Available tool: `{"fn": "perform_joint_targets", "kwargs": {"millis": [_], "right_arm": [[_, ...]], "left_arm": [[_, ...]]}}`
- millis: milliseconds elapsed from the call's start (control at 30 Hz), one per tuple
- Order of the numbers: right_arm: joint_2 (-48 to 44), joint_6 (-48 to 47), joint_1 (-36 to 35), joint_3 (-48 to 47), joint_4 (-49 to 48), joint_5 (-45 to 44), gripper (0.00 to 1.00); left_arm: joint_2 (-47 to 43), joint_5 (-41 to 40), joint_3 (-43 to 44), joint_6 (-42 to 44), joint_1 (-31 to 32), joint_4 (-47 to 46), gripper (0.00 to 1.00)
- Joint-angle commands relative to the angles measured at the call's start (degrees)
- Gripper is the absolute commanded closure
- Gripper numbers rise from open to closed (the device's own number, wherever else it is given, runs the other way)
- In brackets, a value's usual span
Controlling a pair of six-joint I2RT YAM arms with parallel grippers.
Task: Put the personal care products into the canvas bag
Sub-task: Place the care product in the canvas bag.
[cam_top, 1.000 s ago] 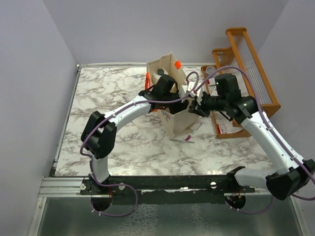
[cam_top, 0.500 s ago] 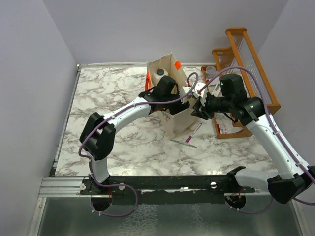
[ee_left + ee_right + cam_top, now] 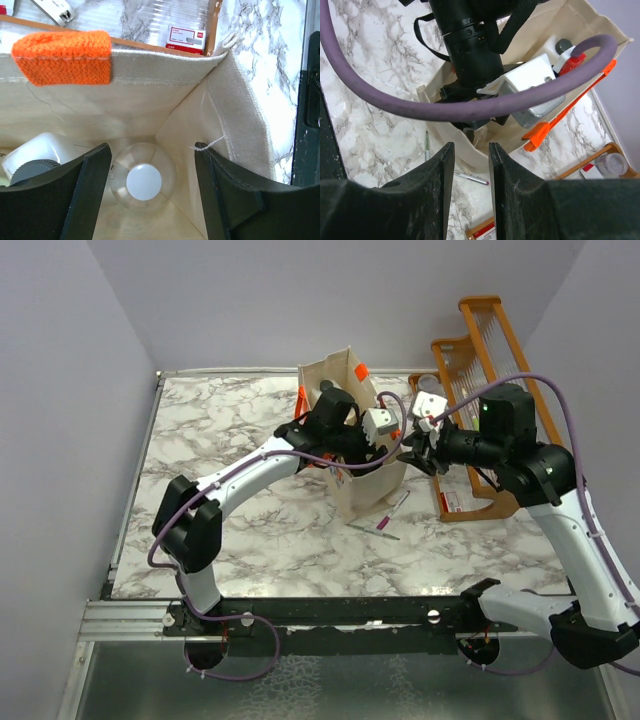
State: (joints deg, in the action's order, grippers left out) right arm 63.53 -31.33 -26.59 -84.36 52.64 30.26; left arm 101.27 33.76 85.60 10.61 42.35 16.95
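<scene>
The canvas bag (image 3: 365,490) stands upright mid-table, orange tabs at its rim. My left gripper (image 3: 372,445) reaches down into its mouth. In the left wrist view the left gripper (image 3: 150,152) is open and holds nothing. Below it a short clear bottle (image 3: 143,181) with a pale round cap stands on the bag floor. A white bottle with a grey cap (image 3: 37,160) stands to its left. An orange tab (image 3: 62,57) sits on the far rim. My right gripper (image 3: 415,452) hovers just right of the bag. In the right wrist view the right gripper (image 3: 470,150) is narrowly open and empty, above the bag's near wall (image 3: 432,107).
An orange slatted rack (image 3: 500,350) stands at the back right. A wooden tray with a red-and-white box (image 3: 455,502) lies in front of it, and the box also shows in the left wrist view (image 3: 186,37). Pens (image 3: 385,520) lie on the marble beside the bag.
My right gripper has drawn back to the right, away from the bag's rim, and its arm has risen. My left wrist has stayed over the bag's mouth.
</scene>
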Motion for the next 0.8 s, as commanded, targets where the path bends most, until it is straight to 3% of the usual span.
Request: {"fn": "perform_joint_targets", "kwargs": {"millis": [0,300,467,767], "right_arm": [[-1.1,2.6,1.2,-2.7,-1.2,-1.4,0.66],[-3.2,6.7,6.5,-2.1,-3.1,-1.3,0.66],[-2.1,15.5,12.1,-2.9,-7.1,-0.7,0.62],[3.5,23.2,15.5,-5.2,-15.1,-22.0,0.48]], "left_arm": [[-3.6,-0.9,1.8,0.9,0.5,-0.8,0.29],[-7.1,-2.7,2.6,0.1,-0.3,-2.0,0.27],[-10.9,-9.8,4.0,0.9,-1.1,-4.4,0.27],[-16.8,-31.3,4.4,-5.1,-8.9,-6.2,0.27]]}}
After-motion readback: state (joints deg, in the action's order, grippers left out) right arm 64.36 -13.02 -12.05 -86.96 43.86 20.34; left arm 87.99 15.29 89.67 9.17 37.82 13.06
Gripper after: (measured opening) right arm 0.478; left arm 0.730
